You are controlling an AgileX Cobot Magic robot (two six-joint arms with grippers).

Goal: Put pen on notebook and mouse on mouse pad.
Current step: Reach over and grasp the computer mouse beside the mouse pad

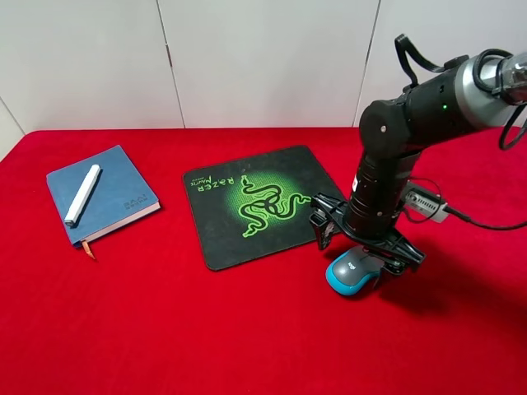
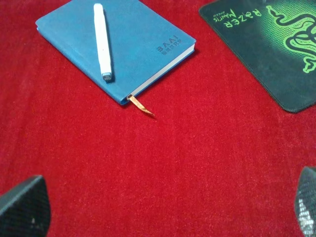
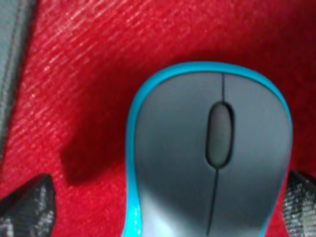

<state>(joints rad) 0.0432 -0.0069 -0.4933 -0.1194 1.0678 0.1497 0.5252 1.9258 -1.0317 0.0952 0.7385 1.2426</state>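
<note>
Right wrist view puts us straight over the mouse [image 3: 207, 148]: grey top filling the picture, scroll wheel in the middle, teal rim down each flank. The right tool [image 3: 163, 205] stands released, one fingertip on either side. One looks just beside the teal edge; the other is clearly apart, with red surface [image 3: 98, 74] showing between. Nothing gripped yet!

From the exterior high view, the mouse sits on the surface just off the near right corner of the mouse pad [image 1: 263, 206], not on it, and the right tool is directly above, straddling it. I'd call this a light, rigid plastic shell, smooth and rounded on top, so likely slippery there. The teal sides at mid-body are the place to pinch.

Over on the other side, the pen [image 1: 82, 195] lies on the notebook [image 1: 115, 193] already. The left tool [image 2: 163, 207] hangs released over bare surface, holding nothing.
</note>
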